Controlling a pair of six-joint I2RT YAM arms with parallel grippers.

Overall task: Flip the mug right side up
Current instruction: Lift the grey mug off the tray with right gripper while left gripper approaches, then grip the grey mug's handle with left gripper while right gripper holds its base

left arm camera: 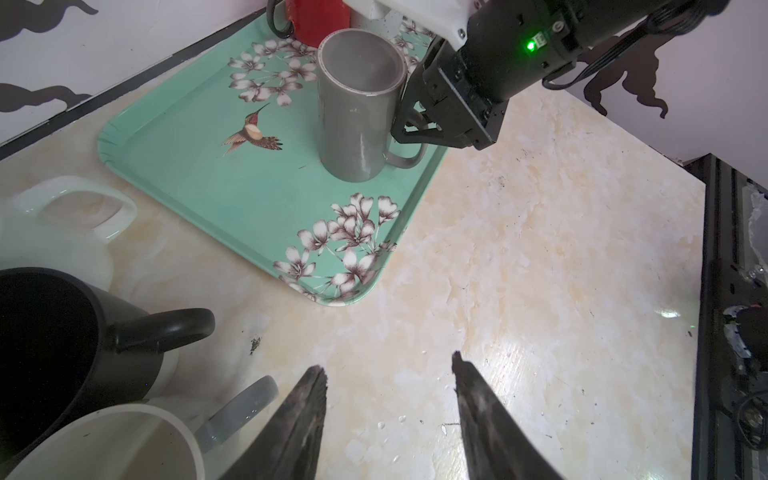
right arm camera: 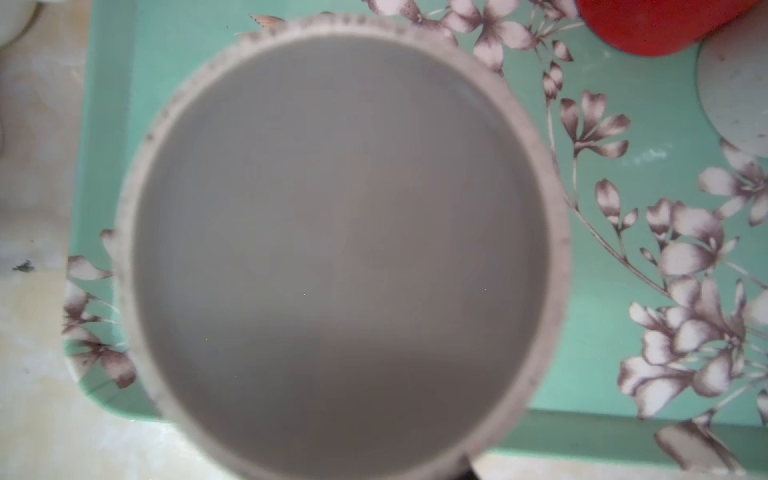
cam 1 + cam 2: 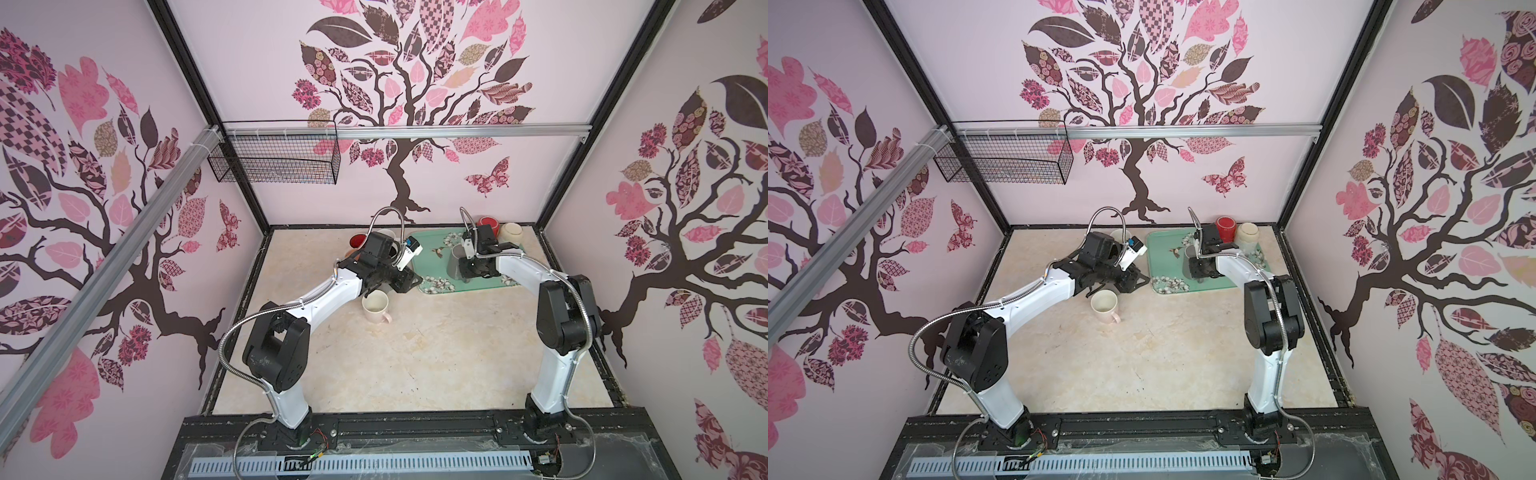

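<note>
The grasp is the step in hand: the mug (image 1: 357, 120) is stood base up on the tray (image 1: 199, 174), and its handle seems to be pinched by the right claw (image 1: 409, 126), though the contact is partly hidden. The left claw (image 1: 388, 365) is seen spread and empty, off the tray. Next, the mug must be lifted clear of the tray, rolled half a turn and set on its base. No brand or writing can be read; only a hummingbird (image 1: 251, 133) and blossoms are printed on the tray.
</note>
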